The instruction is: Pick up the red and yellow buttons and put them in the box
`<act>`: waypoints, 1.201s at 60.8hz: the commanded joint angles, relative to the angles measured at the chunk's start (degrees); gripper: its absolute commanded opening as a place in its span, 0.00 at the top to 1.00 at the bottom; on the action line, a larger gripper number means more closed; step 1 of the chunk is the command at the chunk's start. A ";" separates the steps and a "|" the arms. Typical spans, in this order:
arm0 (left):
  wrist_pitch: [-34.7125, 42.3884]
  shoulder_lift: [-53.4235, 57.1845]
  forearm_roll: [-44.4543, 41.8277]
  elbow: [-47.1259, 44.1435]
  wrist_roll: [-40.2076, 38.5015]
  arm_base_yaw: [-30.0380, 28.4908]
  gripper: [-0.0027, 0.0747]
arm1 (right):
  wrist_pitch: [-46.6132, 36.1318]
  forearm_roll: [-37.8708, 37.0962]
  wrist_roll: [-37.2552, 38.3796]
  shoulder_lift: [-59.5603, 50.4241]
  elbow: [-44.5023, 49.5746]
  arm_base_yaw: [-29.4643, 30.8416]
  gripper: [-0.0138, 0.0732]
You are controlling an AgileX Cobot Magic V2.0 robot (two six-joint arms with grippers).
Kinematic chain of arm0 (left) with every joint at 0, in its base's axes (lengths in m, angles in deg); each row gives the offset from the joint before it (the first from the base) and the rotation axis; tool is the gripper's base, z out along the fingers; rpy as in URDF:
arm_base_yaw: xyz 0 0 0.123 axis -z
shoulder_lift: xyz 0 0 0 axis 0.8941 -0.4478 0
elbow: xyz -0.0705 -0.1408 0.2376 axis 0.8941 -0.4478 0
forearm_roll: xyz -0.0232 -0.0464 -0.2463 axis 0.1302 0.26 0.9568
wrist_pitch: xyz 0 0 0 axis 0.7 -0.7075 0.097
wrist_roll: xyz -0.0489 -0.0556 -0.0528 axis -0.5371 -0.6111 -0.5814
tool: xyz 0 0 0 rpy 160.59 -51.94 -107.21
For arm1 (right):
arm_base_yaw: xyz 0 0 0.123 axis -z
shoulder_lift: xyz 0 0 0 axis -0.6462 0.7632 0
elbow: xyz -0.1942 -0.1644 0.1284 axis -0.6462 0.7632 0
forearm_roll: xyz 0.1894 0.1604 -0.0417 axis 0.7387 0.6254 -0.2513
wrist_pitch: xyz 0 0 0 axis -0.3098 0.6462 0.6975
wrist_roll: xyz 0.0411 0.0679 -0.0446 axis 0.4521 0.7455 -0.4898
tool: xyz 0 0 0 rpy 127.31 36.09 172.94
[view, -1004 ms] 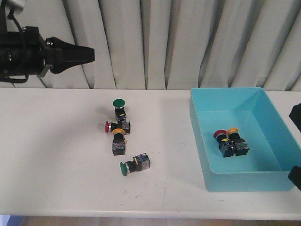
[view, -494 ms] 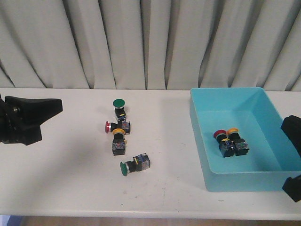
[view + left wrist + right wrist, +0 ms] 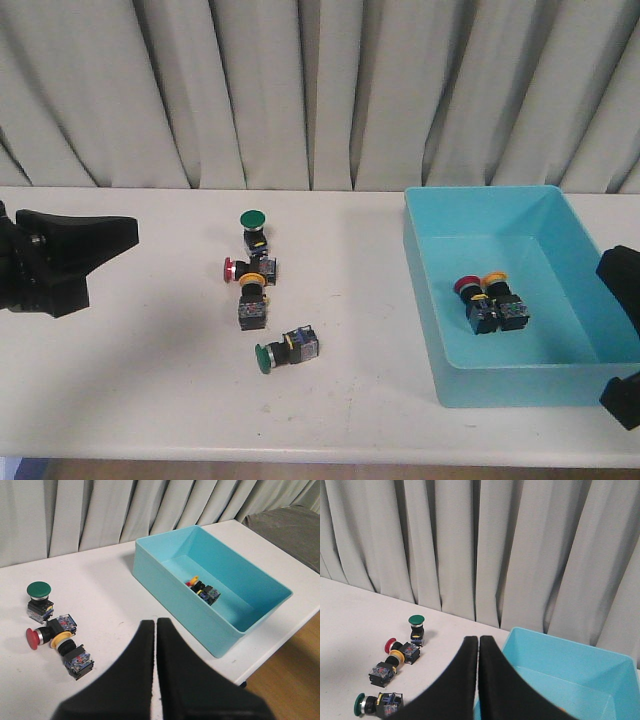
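Observation:
A red button (image 3: 229, 269) and a yellow button (image 3: 252, 279) lie touching each other on the white table, left of centre. The turquoise box (image 3: 430, 300) stands at the right and holds another red button (image 3: 463, 286) and yellow button (image 3: 494, 278) side by side. My left gripper (image 3: 130, 228) hangs shut and empty at the table's left side, well left of the loose buttons. In its wrist view the left gripper (image 3: 155, 622) points between the buttons and the box (image 3: 165, 567). My right gripper (image 3: 478, 639) is shut and empty high above the table at the box's right side.
A green button (image 3: 252, 220) stands upright just behind the red one. Another green button (image 3: 264, 357) lies on its side nearer the front. Black parts of the right arm (image 3: 622, 272) show at the right edge, past the box. Grey curtains close the back.
The left arm came down a little, still high over the table's left side, then barely shifted. The right arm's parts moved slightly inward.

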 commanded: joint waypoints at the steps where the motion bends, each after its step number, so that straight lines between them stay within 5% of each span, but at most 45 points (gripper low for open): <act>1: -0.10 0.90 -0.35 1.44 -1.11 0.35 0.98 | -0.28 1.57 -0.02 0.11 -1.62 0.19 0.85; 11: -2.61 2.49 -0.27 -0.06 4.52 6.20 0.98 | -0.28 1.57 -0.02 0.11 -1.62 0.19 0.85; 23: -20.03 10.12 1.40 -7.84 4.27 15.46 0.98 | -0.28 1.57 -0.02 0.11 -1.62 0.19 0.85; 34: -30.52 22.00 9.35 -17.23 4.33 17.64 0.98 | -0.28 1.57 -0.02 0.11 -1.62 0.19 0.85; 45: -32.69 28.18 14.59 -19.13 4.12 17.64 0.98 | -0.28 1.57 -0.02 0.11 -1.62 0.19 0.85; 63: -33.75 28.93 36.07 -18.64 -1.52 17.64 0.98 | -0.28 1.57 -0.02 0.11 -1.62 0.19 0.85; 67: -32.33 28.93 39.37 -18.70 2.40 17.64 0.98 | -0.28 1.57 -0.02 0.11 -1.62 0.19 0.85; 73: -30.77 28.93 45.79 -19.16 21.34 17.64 0.98 | -0.28 1.57 -0.02 0.11 -1.62 0.19 0.85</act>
